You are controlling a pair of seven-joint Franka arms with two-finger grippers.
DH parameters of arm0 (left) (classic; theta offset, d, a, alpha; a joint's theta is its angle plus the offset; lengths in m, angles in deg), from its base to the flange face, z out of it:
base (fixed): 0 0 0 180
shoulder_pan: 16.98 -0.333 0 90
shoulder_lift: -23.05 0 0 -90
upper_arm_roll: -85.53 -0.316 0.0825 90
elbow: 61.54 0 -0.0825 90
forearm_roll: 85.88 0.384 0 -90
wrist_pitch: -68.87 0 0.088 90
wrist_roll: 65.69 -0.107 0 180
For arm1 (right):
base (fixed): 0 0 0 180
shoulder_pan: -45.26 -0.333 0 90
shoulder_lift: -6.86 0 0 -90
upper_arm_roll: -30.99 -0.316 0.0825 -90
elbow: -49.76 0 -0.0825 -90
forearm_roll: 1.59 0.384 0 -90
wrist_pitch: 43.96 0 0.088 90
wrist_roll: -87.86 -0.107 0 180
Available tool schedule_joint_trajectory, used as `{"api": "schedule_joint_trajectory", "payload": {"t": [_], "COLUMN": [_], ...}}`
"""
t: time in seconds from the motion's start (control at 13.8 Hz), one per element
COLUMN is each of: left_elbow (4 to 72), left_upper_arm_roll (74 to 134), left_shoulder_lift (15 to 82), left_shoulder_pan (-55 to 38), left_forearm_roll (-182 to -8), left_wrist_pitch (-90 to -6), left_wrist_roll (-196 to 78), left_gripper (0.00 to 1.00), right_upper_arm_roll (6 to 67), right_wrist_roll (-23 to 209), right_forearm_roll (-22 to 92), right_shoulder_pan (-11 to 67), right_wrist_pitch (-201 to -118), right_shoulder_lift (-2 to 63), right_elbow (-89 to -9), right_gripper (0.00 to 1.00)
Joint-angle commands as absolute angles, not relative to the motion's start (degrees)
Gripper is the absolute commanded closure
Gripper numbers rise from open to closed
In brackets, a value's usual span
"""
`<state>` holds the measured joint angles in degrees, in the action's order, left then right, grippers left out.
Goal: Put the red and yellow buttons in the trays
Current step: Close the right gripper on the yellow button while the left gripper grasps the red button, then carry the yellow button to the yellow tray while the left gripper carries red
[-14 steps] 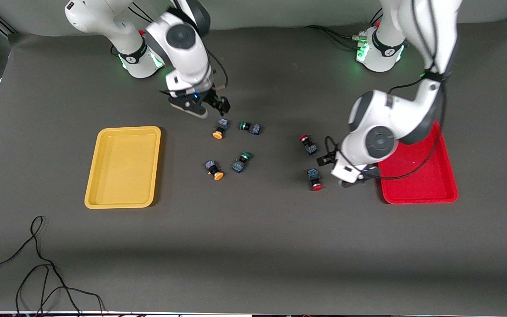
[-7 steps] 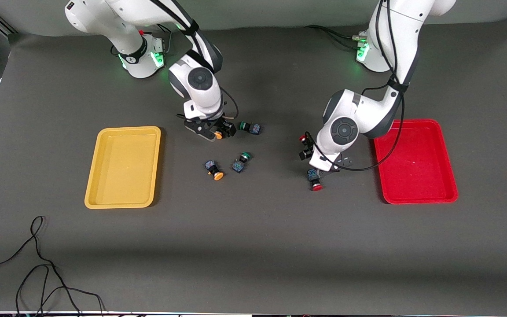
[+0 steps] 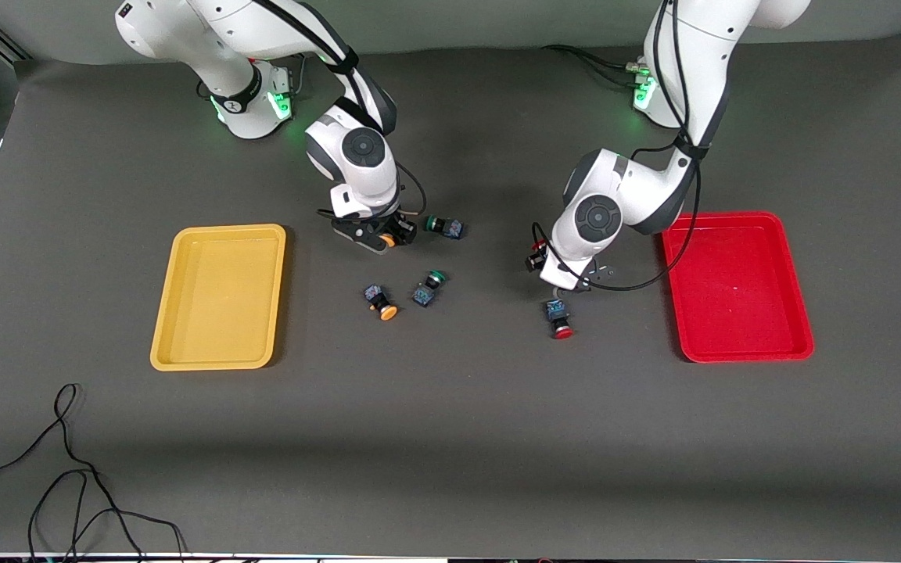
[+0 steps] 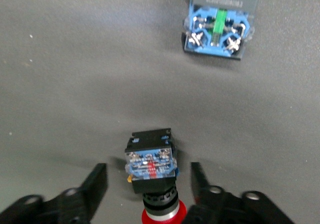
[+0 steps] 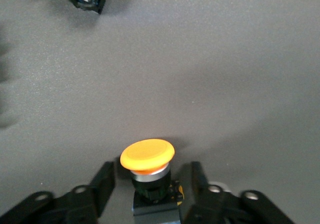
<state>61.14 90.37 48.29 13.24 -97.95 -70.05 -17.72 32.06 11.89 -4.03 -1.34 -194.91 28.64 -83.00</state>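
Red button [image 4: 151, 171] between spread left gripper [image 4: 148, 194] fingers, yellow button [image 5: 148, 170] between spread right gripper [image 5: 147, 191]; light, rigid, probably best pinched on blocky bodies.

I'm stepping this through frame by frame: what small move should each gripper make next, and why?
Probably close both. The right gripper is open astride a yellow button, and the left gripper is open astride a red button; neither is gripped yet.

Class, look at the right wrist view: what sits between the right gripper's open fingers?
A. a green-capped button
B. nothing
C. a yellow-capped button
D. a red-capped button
C: the right gripper has its fingers either side of a yellow-capped button, open and not yet closed on it.
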Motion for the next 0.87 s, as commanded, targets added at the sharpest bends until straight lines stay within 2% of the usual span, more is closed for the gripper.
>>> {"api": "schedule_joint_trajectory", "payload": {"t": [0.0,0.07,0.22,0.51,0.8], "left_elbow": [62.92,62.92,62.48,58.01,56.41], "left_upper_arm_roll": [90.19,90.19,90.1,89.57,89.48], "left_shoulder_lift": [46.69,46.61,44.07,33.89,22.37], "left_shoulder_pan": [14.48,14.74,14.22,7.48,-7.72], "left_forearm_roll": [-98.63,-98.63,-98.63,-97.4,-90.24], "left_wrist_pitch": [-71.14,-70.96,-67.91,-47.73,-30.04], "left_wrist_roll": [-16.3,-15.95,-15.5,-21.8,-37.45], "left_gripper": [0.94,1.0,1.0,1.0,1.0], "right_upper_arm_roll": [32.4,32.48,32.57,32.83,37.65], "right_wrist_roll": [16.29,17.44,18.07,26.49,40.36], "right_forearm_roll": [-5.46,-5.46,-5.46,-3.8,0.69], "right_shoulder_pan": [-1.59,-1.41,-1.15,-0.88,-0.71], "right_wrist_pitch": [-194.96,-193.65,-189.7,-170.83,-157.11], "right_shoulder_lift": [28.4,27.78,24.98,17.95,15.21], "right_elbow": [-82.95,-82.78,-81.82,-72.96,-62.68], "right_gripper": [0.87,0.88,0.88,0.88,0.88]}}
